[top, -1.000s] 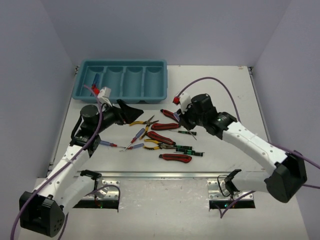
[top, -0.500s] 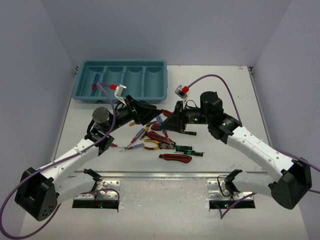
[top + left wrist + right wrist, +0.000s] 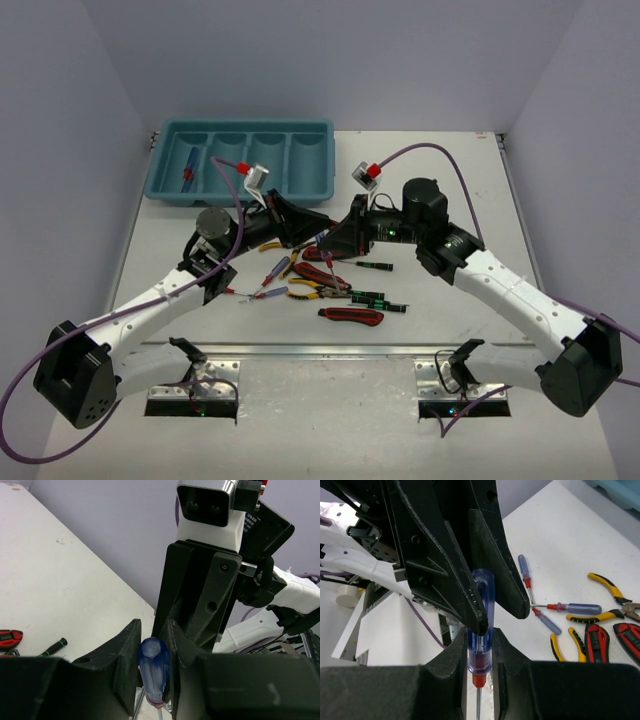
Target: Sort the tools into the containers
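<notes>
A blue-handled screwdriver (image 3: pixel 481 630) with a red collar hangs above the table between both grippers. My right gripper (image 3: pixel 480 652) is shut on the collar end of its handle. Facing it, my left gripper (image 3: pixel 154 641) is shut on the rounded butt end (image 3: pixel 152 662). In the top view the two grippers meet over the tool pile, left gripper (image 3: pixel 316 230) and right gripper (image 3: pixel 336 238). The teal tray (image 3: pixel 240 126) of containers stands at the back left, with one screwdriver (image 3: pixel 188 172) in its leftmost compartment.
Loose tools lie under the grippers: yellow-handled pliers (image 3: pixel 315 291), a red-and-black utility knife (image 3: pixel 352 316), black-and-green precision screwdrivers (image 3: pixel 375 298) and blue screwdrivers (image 3: pixel 262 290). Purple cables loop above both wrists.
My left arm swung right to meet the right gripper, and its jaws went from wide open to closed on the handle. The right gripper raised and turned the screwdriver toward it.
</notes>
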Controlling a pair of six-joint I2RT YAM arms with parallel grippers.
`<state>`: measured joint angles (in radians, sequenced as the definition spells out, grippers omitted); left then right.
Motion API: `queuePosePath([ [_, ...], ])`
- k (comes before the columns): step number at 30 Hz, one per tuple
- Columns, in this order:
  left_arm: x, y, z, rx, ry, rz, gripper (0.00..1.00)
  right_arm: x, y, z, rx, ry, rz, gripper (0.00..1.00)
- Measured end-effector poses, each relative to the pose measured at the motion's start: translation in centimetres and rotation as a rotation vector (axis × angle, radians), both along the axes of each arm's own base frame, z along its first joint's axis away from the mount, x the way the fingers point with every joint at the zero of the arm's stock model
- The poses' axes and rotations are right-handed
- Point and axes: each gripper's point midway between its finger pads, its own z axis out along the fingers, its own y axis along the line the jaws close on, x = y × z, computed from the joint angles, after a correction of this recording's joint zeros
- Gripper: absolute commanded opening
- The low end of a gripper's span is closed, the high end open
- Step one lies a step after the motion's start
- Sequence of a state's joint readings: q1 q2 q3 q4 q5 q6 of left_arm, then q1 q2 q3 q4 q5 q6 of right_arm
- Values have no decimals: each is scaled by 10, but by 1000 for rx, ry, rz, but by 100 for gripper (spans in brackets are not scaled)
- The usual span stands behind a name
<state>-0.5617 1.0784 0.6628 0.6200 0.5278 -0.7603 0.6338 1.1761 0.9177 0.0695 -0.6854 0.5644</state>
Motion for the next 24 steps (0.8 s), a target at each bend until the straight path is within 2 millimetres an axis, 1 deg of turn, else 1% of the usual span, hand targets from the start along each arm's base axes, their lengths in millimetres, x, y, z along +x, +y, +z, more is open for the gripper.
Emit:
queuePosePath([
  [1,2,0,0,7,2,6,0,2,-1,0,-1,-3,-12,73],
  [2,5,0,0,18,6,17,0,4,-2,0,-4,-3,-28,94],
  [3,9,0,0,35,10,31,0,7,-3,0,-10,-4,-51,99],
  [5,24,0,3,76,16,90,0,16,-8,-2,-30,-19,-113,99],
  [7,48,5,5,152,30,195,0,23,-17,-4,-62,-33,-190,99],
  [8,65,10,3,201,51,268,0,27,-24,-4,-80,-49,-238,99],
  [9,86,17,9,254,65,356,0,31,-33,-4,-102,-69,-286,99],
  [11,130,40,18,354,86,539,0,36,-58,0,-147,-120,-411,99],
  [13,166,78,20,447,108,722,0,37,-84,8,-176,-183,-520,99],
  [14,181,103,18,498,126,818,0,37,-96,11,-187,-210,-568,99],
  [15,196,132,14,556,145,926,0,36,-108,14,-198,-237,-613,99],
  [16,213,165,10,629,163,1059,0,35,-119,17,-209,-261,-651,99],
  [18,236,218,4,712,187,1231,0,32,-134,18,-230,-290,-697,99],
  [21,275,300,-8,885,187,1468,0,26,-146,17,-254,-314,-718,99],
  [22,287,323,-13,938,174,1523,0,25,-147,14,-264,-312,-715,99],
  [24,303,364,-27,1039,166,1607,0,22,-148,4,-288,-300,-703,99],
])
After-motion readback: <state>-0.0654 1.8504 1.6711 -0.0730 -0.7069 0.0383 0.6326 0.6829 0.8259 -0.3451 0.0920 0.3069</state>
